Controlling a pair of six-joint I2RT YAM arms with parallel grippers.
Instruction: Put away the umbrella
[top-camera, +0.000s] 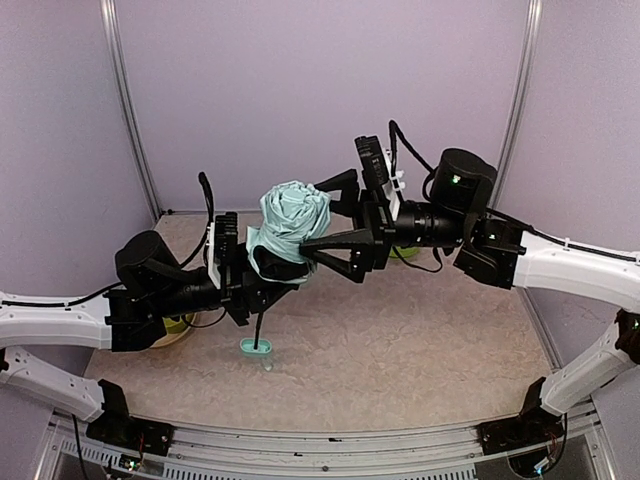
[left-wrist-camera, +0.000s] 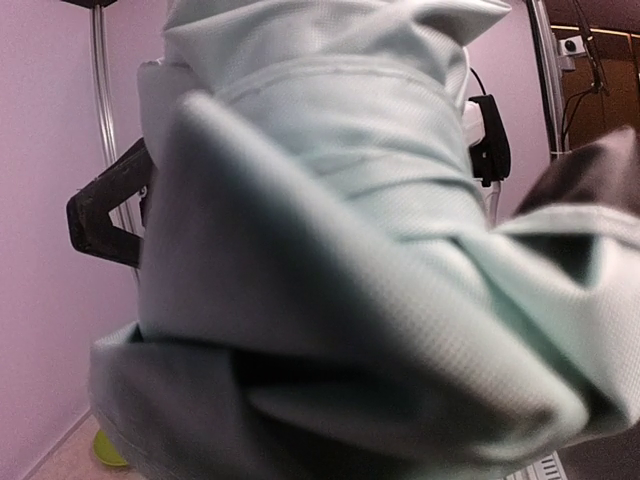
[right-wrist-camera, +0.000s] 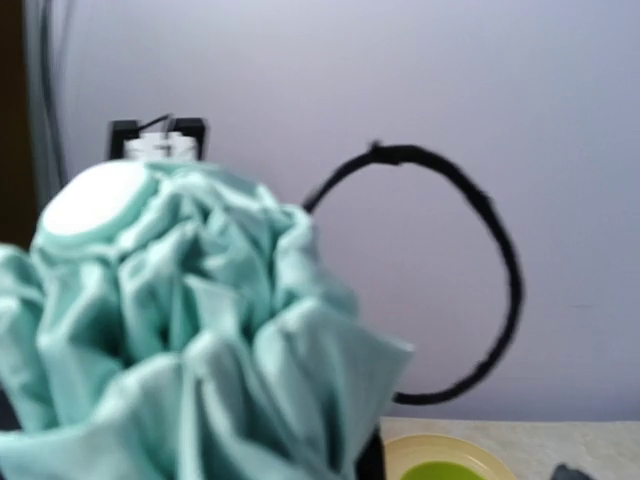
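Over the table (top-camera: 400, 340), the umbrella (top-camera: 290, 222) bunches inside the wide right pincer (top-camera: 312, 215)

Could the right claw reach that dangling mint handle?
Probably: the small mint handle hangs free below the bunched pale-mint fabric umbrella, nothing around it, though the right claw straddles that fabric.

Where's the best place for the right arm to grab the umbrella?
Grip the umbrella around its bunched canopy, coming in level from the robot's right. It stands upright, thin shaft and handle below, and the open right gripper straddles that bundle.
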